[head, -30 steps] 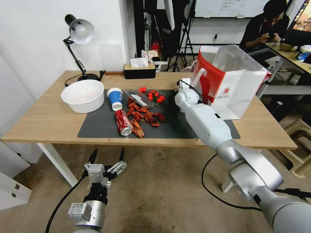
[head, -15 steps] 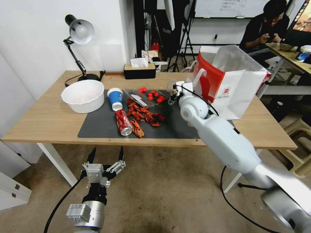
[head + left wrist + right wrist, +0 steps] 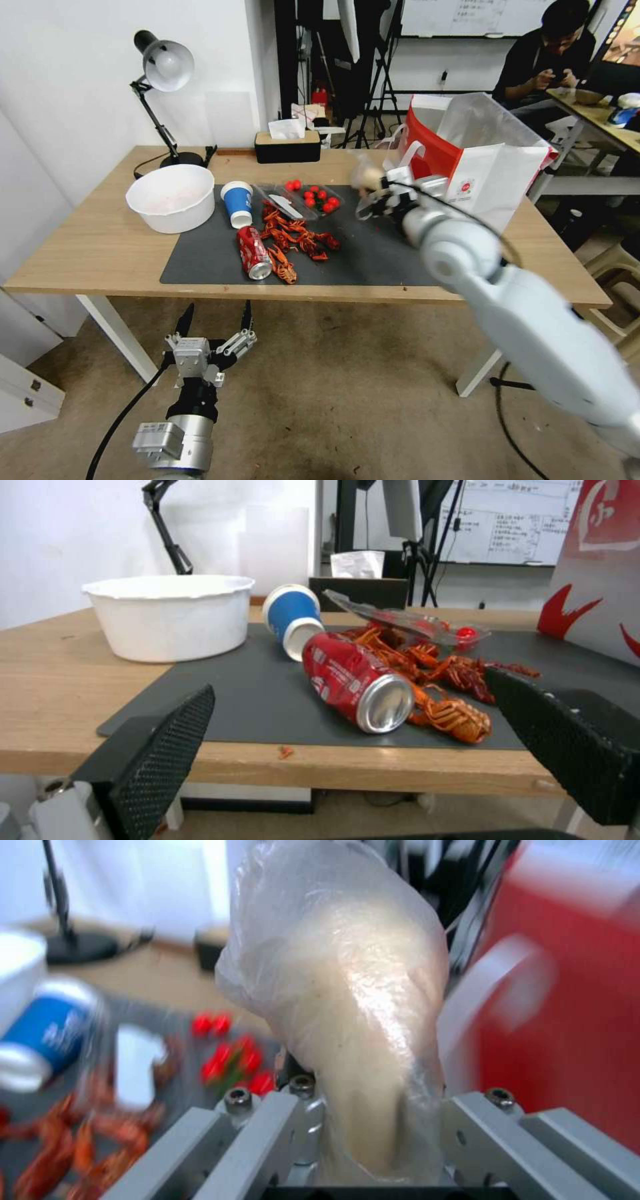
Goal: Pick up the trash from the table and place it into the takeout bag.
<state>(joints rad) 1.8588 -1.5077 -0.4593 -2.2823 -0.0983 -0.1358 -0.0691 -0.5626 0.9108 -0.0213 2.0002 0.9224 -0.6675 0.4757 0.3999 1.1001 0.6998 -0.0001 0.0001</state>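
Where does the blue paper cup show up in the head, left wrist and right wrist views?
Head view: blue paper cup lies on its side on the dark mat, beside the white bowl.
Left wrist view: the cup is behind the red soda can, beside the bowl.
Right wrist view: the cup is at the picture's edge, blurred.
Shared landmark: the red cherry tomatoes.

An office or lab workroom — a whiteboard on the back wall, tripod stands beneath it, a desk lamp on the light-wood table, bare concrete floor.
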